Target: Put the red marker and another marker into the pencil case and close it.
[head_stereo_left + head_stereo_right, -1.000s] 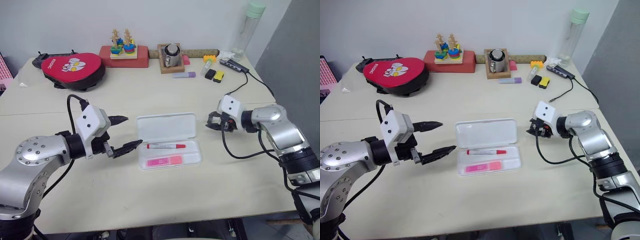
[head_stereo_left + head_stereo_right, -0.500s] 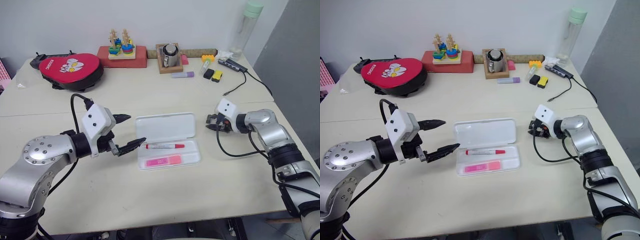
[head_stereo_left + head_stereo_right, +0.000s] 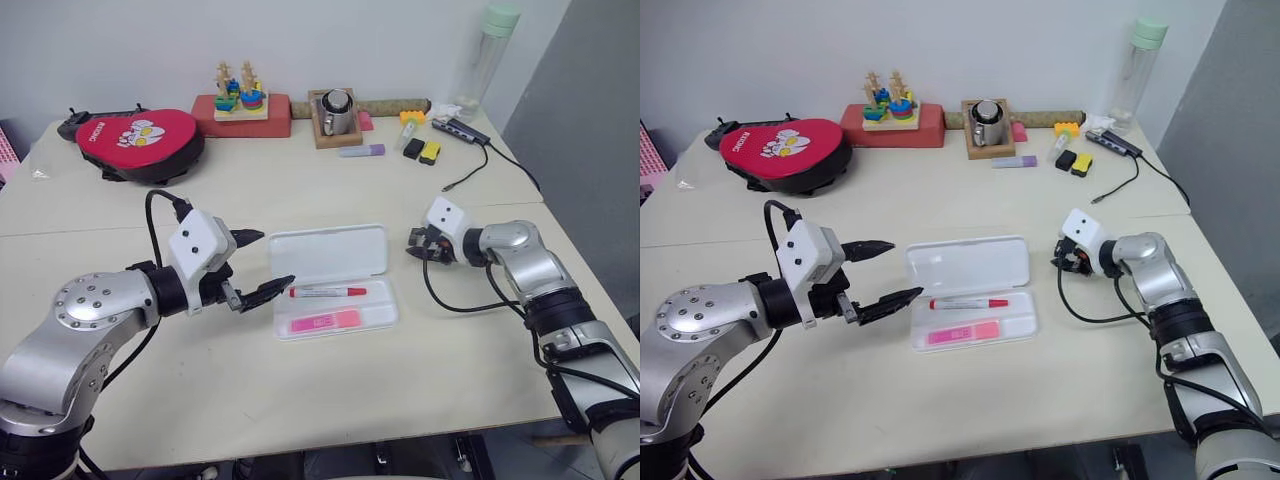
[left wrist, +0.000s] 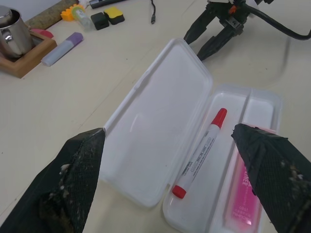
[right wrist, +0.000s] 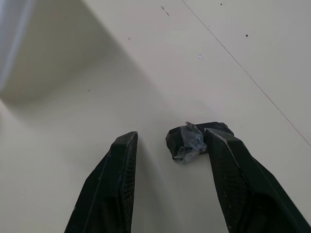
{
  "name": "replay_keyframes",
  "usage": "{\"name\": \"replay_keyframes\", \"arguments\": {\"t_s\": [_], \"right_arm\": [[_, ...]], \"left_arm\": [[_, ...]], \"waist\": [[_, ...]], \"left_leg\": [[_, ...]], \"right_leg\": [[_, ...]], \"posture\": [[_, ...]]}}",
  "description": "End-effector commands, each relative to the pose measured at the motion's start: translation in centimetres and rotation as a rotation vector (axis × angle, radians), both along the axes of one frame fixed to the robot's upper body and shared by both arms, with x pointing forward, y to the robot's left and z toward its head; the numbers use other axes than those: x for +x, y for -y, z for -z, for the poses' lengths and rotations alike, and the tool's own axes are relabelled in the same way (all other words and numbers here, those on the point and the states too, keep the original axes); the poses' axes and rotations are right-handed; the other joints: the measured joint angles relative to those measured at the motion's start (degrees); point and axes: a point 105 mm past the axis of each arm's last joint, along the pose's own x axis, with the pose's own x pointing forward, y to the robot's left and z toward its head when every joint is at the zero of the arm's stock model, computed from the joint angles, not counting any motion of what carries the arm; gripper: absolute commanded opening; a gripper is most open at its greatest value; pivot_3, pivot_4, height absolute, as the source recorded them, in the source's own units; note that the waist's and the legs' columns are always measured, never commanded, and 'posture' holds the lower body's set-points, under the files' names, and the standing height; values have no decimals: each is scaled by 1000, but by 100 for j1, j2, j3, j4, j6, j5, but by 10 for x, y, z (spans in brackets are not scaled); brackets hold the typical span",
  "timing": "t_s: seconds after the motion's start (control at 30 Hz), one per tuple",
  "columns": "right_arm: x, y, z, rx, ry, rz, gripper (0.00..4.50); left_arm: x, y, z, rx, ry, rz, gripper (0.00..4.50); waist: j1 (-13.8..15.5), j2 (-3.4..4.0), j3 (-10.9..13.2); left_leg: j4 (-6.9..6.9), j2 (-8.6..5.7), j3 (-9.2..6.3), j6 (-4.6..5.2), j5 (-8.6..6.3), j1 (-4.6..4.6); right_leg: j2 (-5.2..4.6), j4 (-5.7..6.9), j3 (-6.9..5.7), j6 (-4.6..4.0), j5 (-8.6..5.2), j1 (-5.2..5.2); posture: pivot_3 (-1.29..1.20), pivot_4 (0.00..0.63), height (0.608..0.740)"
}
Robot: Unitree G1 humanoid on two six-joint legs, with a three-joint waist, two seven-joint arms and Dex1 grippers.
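With the red marker [image 3: 329, 292] and pink highlighter [image 3: 325, 322] already in the pencil case [image 3: 334, 282] tray, closing remains. My left tool [image 3: 256, 265], jaws wide, flanks the lid's near end; my right tool [image 3: 417, 246], half open and empty, stands beyond its far end. Next: swing the lid over.

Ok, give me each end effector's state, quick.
Left end effector: open, holding nothing, beside the case.
Right end effector: open, holding nothing, over the table.
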Motion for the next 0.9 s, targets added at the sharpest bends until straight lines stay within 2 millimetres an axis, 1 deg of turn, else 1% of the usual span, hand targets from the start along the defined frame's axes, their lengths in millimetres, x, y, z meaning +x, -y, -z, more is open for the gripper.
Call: {"name": "replay_keyframes", "arguments": {"t_s": [0.03, 0.17, 0.3, 0.4, 0.57, 0.67, 0.77, 0.9], "right_arm": [[2, -6, -19, 34, 62, -12, 2247], [4, -5, -20, 39, 67, 3, 2247], [9, 5, -21, 39, 78, 49, 2247], [10, 8, -18, 32, 76, 60, 2247], [14, 12, -19, 42, 78, 88, 2247], [16, 20, -16, 42, 58, 115, 2247], [16, 21, -10, 50, 36, 127, 2247], [18, 21, -8, 52, 35, 134, 2247]], "left_arm": [[0, 3, -5, 2, 39, 8, 4464], [1, 3, -4, 9, 40, 7, 4464], [1, 3, -2, 9, 38, 5, 4464], [1, 3, -1, 10, 37, 5, 4464], [1, 3, -1, 9, 37, 4, 4464], [2, 3, -1, 10, 38, 4, 4464], [2, 3, 0, 11, 37, 1, 4464], [2, 4, 0, 10, 36, 2, 4464]], "waist": [[-7, 0, 0], [-9, 0, 0], [-9, 0, 0], [-10, 0, 0], [-11, 0, 0], [-11, 1, 0], [-11, 0, 0], [-11, 0, 0]], "left_leg": [[-1, 0, 0, 0, 0, 0], [-2, 0, 0, 0, 0, -2], [-1, 0, 0, 0, 0, -2], [-1, 0, 1, 0, 0, -2], [-1, 0, 1, 0, 0, -2], [-1, 0, 1, 0, 0, -2], [-1, -1, 0, 0, 0, -2], [-1, -1, 1, 0, 0, -2]], "right_leg": [[0, 0, 0, 0, 0, 0], [0, -2, -1, -1, 0, 0], [0, -2, -1, 1, -1, -1], [0, -2, 0, 0, 0, -1], [0, -2, 1, -1, 0, -1], [0, -2, 1, 0, 0, -1], [0, -2, 1, -1, 0, -1], [0, -2, 1, -1, 0, -1]], "posture": [[0, 150, 740], [0, 150, 740], [0, 150, 740], [0, 150, 740], [0, 150, 740], [0, 150, 740], [0, 150, 740], [0, 150, 740]]}}
